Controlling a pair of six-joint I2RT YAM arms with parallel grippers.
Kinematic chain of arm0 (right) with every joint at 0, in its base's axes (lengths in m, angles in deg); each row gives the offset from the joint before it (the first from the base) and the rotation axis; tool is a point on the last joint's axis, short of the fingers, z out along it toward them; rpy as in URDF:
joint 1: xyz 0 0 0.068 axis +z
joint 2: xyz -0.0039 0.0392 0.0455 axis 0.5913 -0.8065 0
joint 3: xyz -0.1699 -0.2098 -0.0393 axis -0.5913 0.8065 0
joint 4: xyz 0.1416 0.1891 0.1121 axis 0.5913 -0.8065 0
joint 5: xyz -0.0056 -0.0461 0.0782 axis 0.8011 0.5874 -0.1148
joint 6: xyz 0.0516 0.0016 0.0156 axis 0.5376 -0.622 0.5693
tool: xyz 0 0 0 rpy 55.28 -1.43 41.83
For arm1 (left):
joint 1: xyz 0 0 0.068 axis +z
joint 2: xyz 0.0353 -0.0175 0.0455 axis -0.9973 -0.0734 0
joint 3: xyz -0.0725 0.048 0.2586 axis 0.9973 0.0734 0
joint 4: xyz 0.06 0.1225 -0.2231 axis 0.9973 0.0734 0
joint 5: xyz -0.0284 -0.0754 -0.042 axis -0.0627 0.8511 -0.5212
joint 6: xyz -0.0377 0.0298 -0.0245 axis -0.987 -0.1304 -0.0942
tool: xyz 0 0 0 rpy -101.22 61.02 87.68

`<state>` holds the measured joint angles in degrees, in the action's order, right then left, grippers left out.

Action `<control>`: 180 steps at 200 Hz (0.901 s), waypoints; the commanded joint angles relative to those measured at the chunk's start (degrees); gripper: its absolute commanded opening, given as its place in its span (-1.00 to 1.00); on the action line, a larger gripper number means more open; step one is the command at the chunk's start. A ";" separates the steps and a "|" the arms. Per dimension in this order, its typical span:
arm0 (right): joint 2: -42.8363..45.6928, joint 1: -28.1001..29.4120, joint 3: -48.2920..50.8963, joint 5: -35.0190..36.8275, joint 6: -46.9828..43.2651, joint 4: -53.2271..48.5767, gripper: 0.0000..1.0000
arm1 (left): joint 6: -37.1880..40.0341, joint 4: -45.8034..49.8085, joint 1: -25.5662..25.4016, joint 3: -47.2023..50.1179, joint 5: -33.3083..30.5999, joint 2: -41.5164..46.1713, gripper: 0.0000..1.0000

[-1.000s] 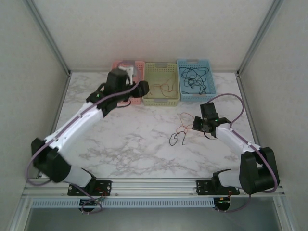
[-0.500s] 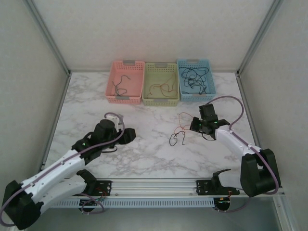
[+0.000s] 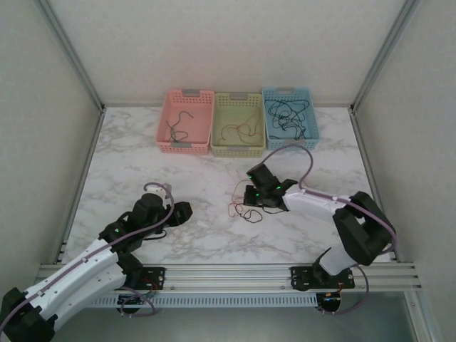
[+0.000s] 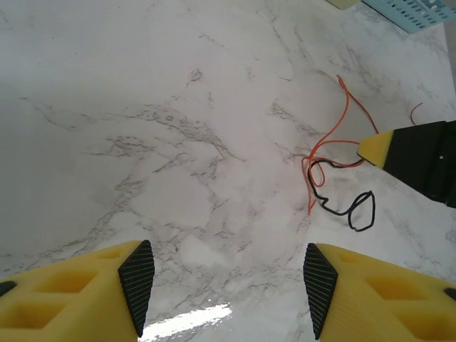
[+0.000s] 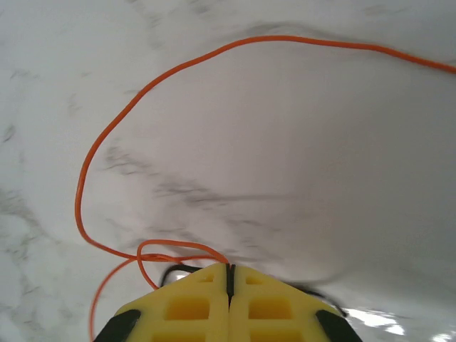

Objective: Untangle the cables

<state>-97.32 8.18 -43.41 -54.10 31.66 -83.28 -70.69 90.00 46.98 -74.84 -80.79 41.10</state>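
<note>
The loose cables (image 3: 244, 211) lie as a small tangle on the marble just right of the table's middle. In the left wrist view they are one thin orange cable (image 4: 311, 191) crossed with a black cable (image 4: 350, 222). My right gripper (image 3: 248, 197) reaches in from the right and is shut on the orange cable (image 5: 178, 66), whose end runs into the seam between the yellow fingertips (image 5: 206, 285). A bit of black cable shows under those fingers. My left gripper (image 3: 185, 211) hovers low over bare marble to the left of the tangle, open and holding nothing (image 4: 228, 285).
Three baskets stand at the back: a pink one (image 3: 168, 118), a green one (image 3: 216, 122) and a blue one (image 3: 311, 114), each with sorted wires inside. White walls with metal posts close the sides, and a rail (image 3: 228, 274) runs along the near edge.
My left arm has pulled back from the pink basket to the near left. The right gripper has moved left across the table, dragging the cables along.
</note>
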 commanded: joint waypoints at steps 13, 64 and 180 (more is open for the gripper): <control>-3.43 6.00 -5.16 2.85 2.94 1.76 -1.00 | -0.75 2.11 -0.31 -0.61 -1.55 -0.30 0.20; -6.48 9.06 -9.77 2.42 1.32 -0.22 -1.00 | -2.37 -0.19 -0.30 1.05 -0.49 -1.26 0.21; -3.45 5.61 -13.67 10.24 -4.85 -8.33 -1.00 | 0.58 -10.29 -3.71 -1.64 6.37 -12.23 0.08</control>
<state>-102.61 16.18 -55.57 -47.11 28.95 -88.68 -71.46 82.70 44.18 -74.51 -76.55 29.63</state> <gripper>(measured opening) 0.054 0.548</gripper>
